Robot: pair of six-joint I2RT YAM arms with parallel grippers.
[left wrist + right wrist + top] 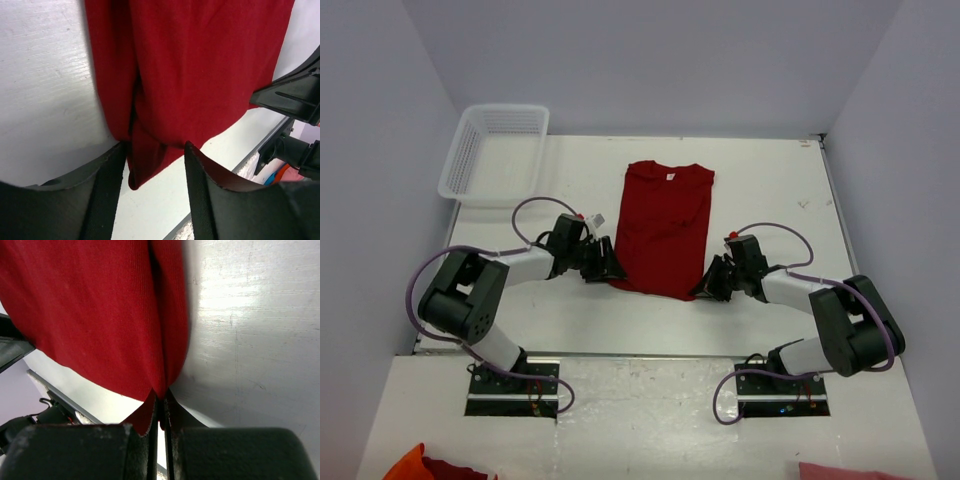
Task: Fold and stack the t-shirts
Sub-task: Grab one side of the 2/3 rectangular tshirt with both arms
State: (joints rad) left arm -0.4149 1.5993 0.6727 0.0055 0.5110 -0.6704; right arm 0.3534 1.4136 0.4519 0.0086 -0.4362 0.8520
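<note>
White table (pixel 770 180), red t-shirt (pixel 665 225) hem between parted left jaws, pinched by right jaws

We see a white plastic mesh basket (pixel 460 165) standing upright at the far left corner of a white table (pixel 770 190). Pale grey-lilac walls (pixel 650 60) close the table in on its left, far and right sides. A few small dark marks (pixel 804 203) dot the tabletop towards its far right. Along the near edge of the overhead view we make out some orange cloth (pixel 410 465) at the left, darker red cloth (pixel 455 470) just beside it, and a strip of pink cloth (pixel 850 471) at the right, all cut off by the frame.
</note>
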